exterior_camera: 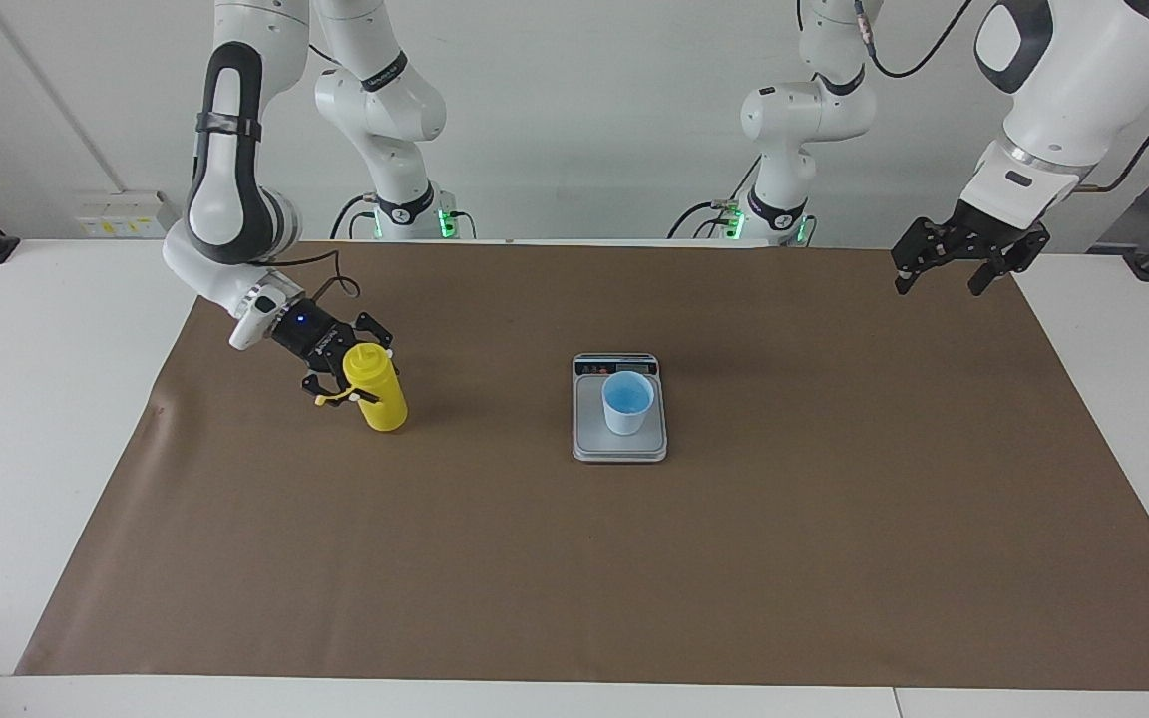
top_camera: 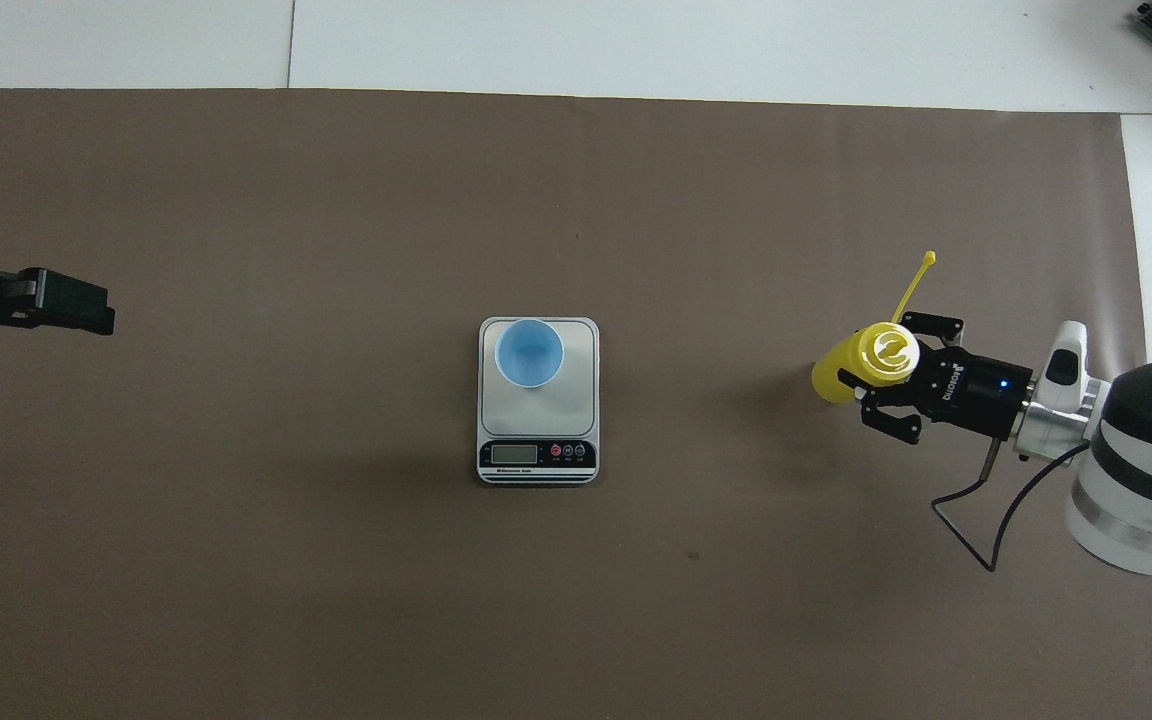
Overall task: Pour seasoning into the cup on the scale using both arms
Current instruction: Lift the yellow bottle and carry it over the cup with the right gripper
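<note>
Right claw: we find the right gripper (exterior_camera: 353, 374) closed around the upper body of the yellow plastic squeeze bottle with a cone nozzle (exterior_camera: 375, 390), one finger on each side, just under the shoulder.
Bottle position: it stands on the brown paper mat (exterior_camera: 574, 558) toward the right arm's end of the table, tilted a little; we cannot tell whether its base has left the mat.
Cap strap: the thin yellow tethered strap (top_camera: 914, 287) sticks out from the neck, free of the fingers.
Handling, our judgement: a light, soft-walled bottle that yields under pressure; a hard squeeze could dent it or push contents out early. We judge the present hold high on the body as suitable for tipping, though smooth plastic may slip when inverted.
Contents of bottle: opaque walls, so we cannot tell the fill level.
Cup: the small light-blue tapered cup (exterior_camera: 626, 401) stands upright on the flat silver-grey kitchen scale (exterior_camera: 619, 444), on the half away from the display; we see only its blue inside, no seasoning. Light and easily knocked over, in our view.
Spacing: bottle and cup are well apart.
Left claw: the left gripper (exterior_camera: 961, 253) hangs wide apart over the mat's edge at the left arm's end, holding nothing; that arm waits.
</note>
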You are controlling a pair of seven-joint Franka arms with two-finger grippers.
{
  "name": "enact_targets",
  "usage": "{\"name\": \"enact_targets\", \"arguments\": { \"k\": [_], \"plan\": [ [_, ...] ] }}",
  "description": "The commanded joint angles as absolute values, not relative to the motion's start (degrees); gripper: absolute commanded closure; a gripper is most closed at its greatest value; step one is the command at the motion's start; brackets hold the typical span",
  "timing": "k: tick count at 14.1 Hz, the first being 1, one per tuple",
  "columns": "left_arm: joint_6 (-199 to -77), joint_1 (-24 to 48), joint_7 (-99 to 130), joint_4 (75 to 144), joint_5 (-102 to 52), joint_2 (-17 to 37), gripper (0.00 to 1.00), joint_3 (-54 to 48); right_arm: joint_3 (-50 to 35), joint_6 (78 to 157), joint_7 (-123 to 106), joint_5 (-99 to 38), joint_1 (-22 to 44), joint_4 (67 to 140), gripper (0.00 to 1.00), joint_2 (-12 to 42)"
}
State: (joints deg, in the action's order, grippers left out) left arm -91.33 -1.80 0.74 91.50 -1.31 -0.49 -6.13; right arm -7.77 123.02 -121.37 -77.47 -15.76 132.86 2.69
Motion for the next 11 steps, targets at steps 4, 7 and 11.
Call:
{"name": "enact_targets", "arguments": {
  "k": [4, 7, 11],
  "plan": [
    [-92.1, 0.8, 0.9, 93.6, -0.4, -2.2, 0.0, -5.2, -8.3, 124.7, -104.1, -57.2, -11.2, 124.4, 0.92, 0.5],
    [-92.0, 0.0, 0.6, 93.5, -0.4, -2.2, 0.0, -4.9, -8.3, 130.6, -90.0, -46.9, -4.0, 121.0, 0.93, 0.8],
    [-91.9, 0.0, 0.4, 93.2, -0.4, -2.2, 0.0, -5.0, -8.3, 137.9, -71.7, -32.8, 5.3, 118.7, 0.93, 2.3]
  ]
}}
